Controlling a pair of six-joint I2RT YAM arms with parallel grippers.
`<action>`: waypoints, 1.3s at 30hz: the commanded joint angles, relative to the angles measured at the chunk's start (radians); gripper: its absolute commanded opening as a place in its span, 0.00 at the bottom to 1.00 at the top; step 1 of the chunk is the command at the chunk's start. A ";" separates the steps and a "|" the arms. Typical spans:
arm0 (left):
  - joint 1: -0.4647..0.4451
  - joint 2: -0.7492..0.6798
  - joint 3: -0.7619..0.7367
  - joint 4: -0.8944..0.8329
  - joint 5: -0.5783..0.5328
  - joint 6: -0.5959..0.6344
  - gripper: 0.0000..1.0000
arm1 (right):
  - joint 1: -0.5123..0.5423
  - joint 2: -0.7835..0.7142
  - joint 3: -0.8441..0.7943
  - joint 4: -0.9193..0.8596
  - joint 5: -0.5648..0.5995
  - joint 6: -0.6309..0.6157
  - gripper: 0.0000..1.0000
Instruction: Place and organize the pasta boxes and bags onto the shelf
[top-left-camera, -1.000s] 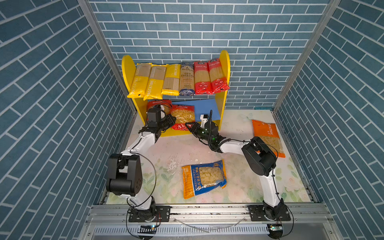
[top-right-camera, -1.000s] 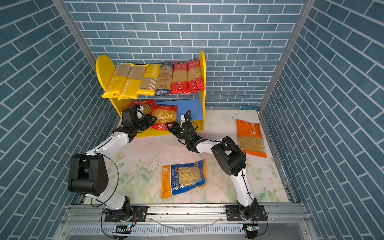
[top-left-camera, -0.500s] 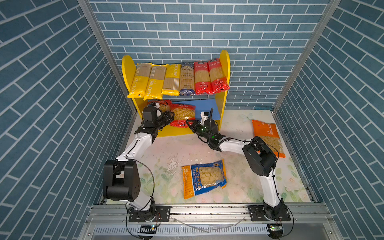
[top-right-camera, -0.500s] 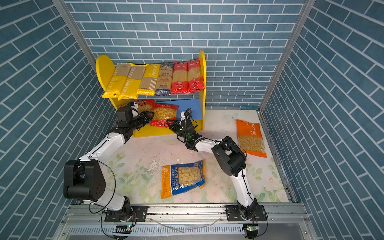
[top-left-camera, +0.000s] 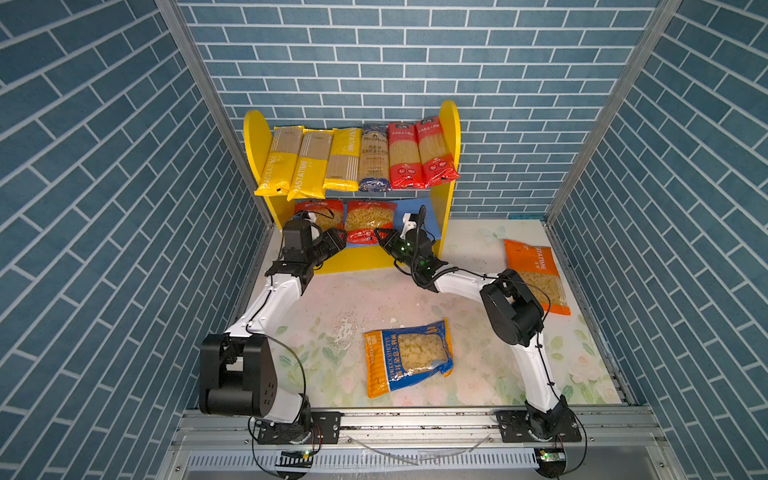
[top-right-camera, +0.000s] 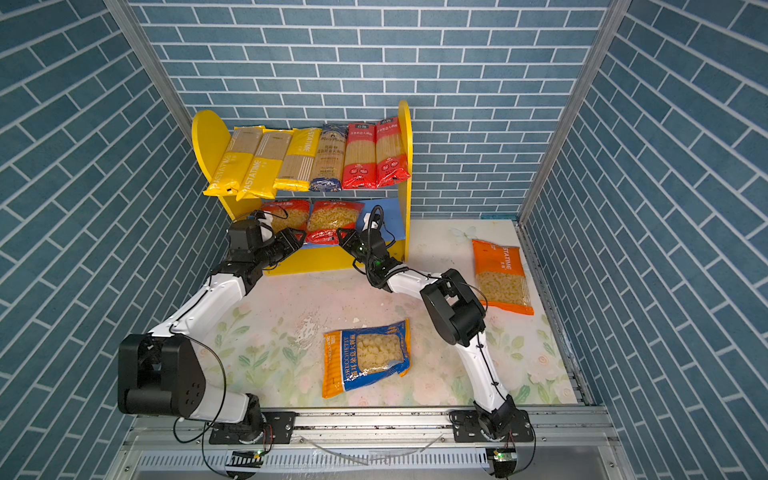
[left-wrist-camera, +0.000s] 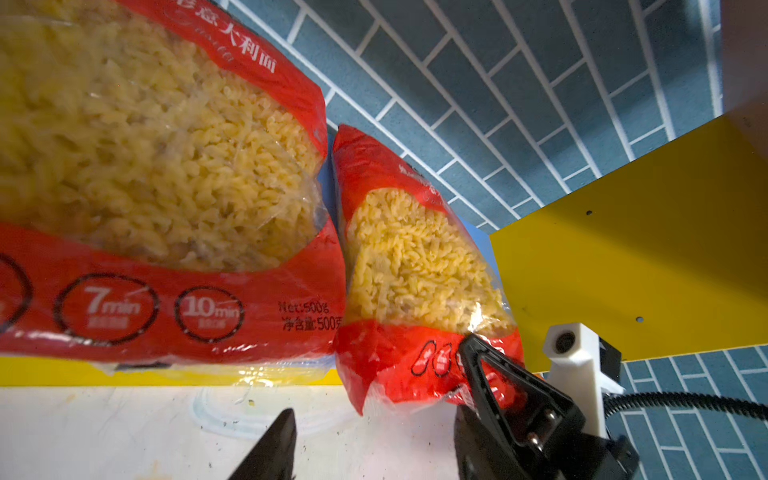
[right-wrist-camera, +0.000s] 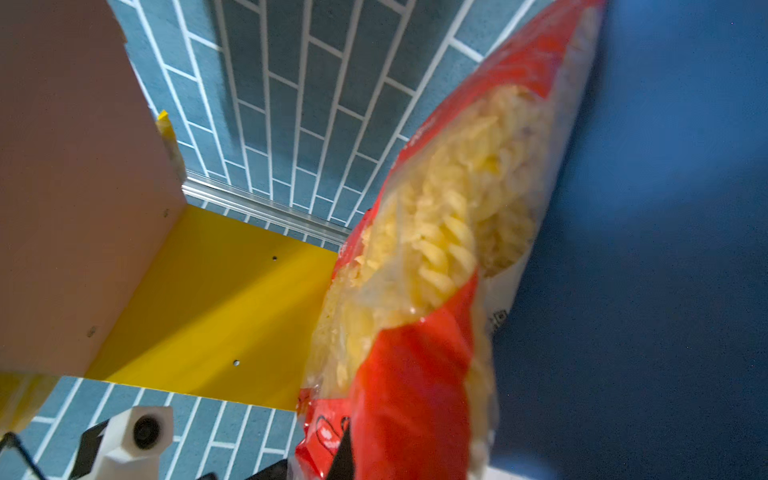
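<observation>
**1. Shelf.** The small two-tier shelf with yellow round-topped side panels stands against the back wall. Its upper tier carries three long yellow PASTATIME spaghetti packs, one dark blue spaghetti pack and two red spaghetti packs, side by side. In both top views they hide the upper board completely.

**2. Left pincer.** It sits at the front of the lower tier, just before the left red plastic bag of spiral pasta. The arm's wrist hides that bag's lower left part from above, and the left wrist view cuts the bag off. The pincer stands apart and holds nothing. Only one finger shows clearly; the other merges with dark hardware.

**3. Right red plastic bag of spiral pasta.** It rests on the lower tier just beside the left bag, with its bottom end past the front edge. The right pincer is clamped on that bottom band. The grip point is blurred in the right wrist view.

**4. Tabletop.** A blue-and-orange plastic pasta bag lies flat near the front. A wide orange plastic pasta bag lies at the right, with its near corner covered by the right arm's elbow.
</observation>
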 joint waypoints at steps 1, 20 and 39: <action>0.005 -0.050 -0.037 0.004 0.000 -0.003 0.61 | -0.004 0.018 0.049 0.020 0.001 -0.014 0.18; 0.000 -0.206 -0.211 0.033 0.012 -0.054 0.62 | -0.038 -0.124 -0.042 -0.083 -0.149 0.016 0.33; -0.094 -0.350 -0.334 -0.020 -0.018 -0.067 0.62 | -0.102 -0.067 0.027 -0.190 -0.289 -0.067 0.43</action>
